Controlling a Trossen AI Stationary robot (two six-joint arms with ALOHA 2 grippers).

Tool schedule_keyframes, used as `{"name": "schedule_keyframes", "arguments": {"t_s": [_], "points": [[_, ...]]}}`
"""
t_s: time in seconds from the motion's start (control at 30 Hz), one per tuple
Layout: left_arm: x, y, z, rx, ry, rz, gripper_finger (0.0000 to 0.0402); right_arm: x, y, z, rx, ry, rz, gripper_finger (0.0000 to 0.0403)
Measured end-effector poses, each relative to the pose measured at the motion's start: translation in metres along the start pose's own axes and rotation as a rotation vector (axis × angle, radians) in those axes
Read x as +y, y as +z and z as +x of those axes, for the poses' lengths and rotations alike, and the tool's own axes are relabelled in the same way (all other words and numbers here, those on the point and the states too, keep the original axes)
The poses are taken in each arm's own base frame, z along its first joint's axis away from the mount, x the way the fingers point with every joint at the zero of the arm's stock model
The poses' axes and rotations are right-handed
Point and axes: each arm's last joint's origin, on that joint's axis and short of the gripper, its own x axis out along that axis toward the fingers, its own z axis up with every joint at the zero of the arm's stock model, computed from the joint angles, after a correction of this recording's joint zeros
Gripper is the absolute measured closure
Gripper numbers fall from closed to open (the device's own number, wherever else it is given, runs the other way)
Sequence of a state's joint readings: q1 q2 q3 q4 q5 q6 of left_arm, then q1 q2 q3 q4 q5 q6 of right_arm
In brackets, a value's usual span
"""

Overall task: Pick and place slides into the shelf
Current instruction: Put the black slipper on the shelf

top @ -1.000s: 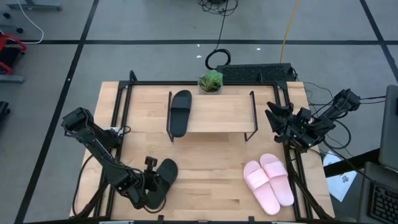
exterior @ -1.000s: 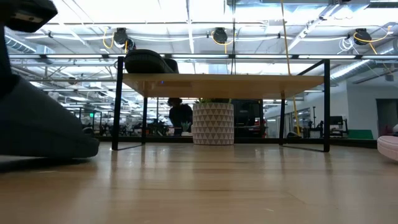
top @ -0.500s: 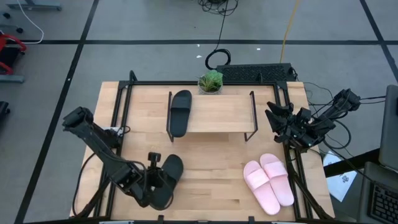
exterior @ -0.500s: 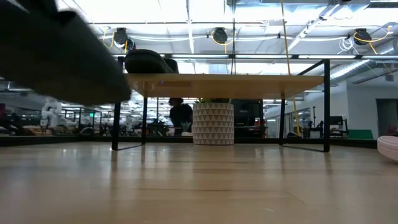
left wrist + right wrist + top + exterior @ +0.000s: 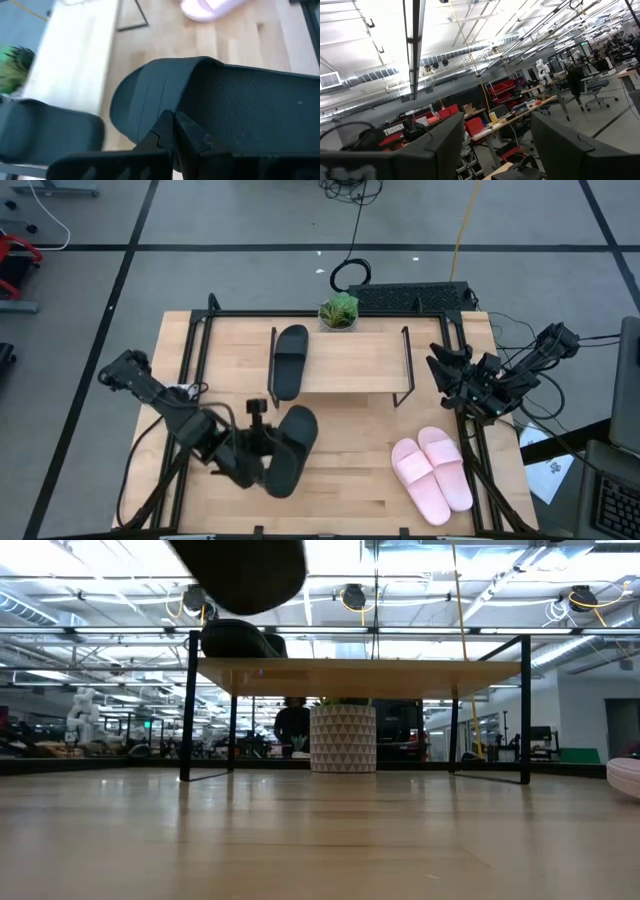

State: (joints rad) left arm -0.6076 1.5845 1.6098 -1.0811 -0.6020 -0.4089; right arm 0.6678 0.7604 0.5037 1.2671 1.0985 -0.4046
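shelf (image 5: 345, 362): sitting at the far middle of the table (image 5: 340, 455); it's a light wooden plank on thin black wire legs and side rails.
on the shelf: one matte black slide (image 5: 290, 360) is lying on the left end of the plank, partly hanging over the near edge. In the low view it's showing as a dark rounded lump (image 5: 235, 638) on top of the plank.
under the shelf: nothing is sitting on the tabletop there, though a plant pot (image 5: 342, 738) with a white triangle pattern is showing behind it.
left gripper (image 5: 262, 448): fingers are clamped onto the second black slide (image 5: 288, 448), holding it up off the table just near of the shelf's left end. In the left wrist view the slide's sole (image 5: 235, 107) is looking like fine dotted mesh, and the strap is smooth and rounded.
pink slides (image 5: 432, 472): lying side by side on the near right of the table, pale, smooth and chunky.
right gripper (image 5: 445, 370): waiting off the right edge of the table, just beside the shelf's right end; its jaws are partly open.
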Motion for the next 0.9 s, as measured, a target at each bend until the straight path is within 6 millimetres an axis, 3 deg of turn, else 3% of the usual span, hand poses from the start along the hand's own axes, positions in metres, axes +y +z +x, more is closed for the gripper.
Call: {"name": "schedule_keyframes", "arguments": {"t_s": [0.23, 0.5, 0.7, 0.9], "points": [[0.037, 0.039, -0.004, -0.057, 0.094, 0.004, 0.0401, -0.001, 0.001, 0.000, -0.003, -0.002, -0.012, 0.0184], [0.070, 0.092, 0.029, 0.020, 0.266, 0.148, 0.0401, -0.004, 0.006, -0.001, -0.013, -0.008, -0.026, 0.0184], [0.106, 0.111, 0.062, 0.085, 0.365, 0.120, 0.0401, -0.007, 0.010, -0.001, -0.020, -0.011, -0.013, 0.0184], [0.131, 0.111, 0.090, 0.165, 0.418, 0.140, 0.0401, -0.010, 0.014, -0.002, -0.028, -0.017, -0.017, 0.0184]]}}
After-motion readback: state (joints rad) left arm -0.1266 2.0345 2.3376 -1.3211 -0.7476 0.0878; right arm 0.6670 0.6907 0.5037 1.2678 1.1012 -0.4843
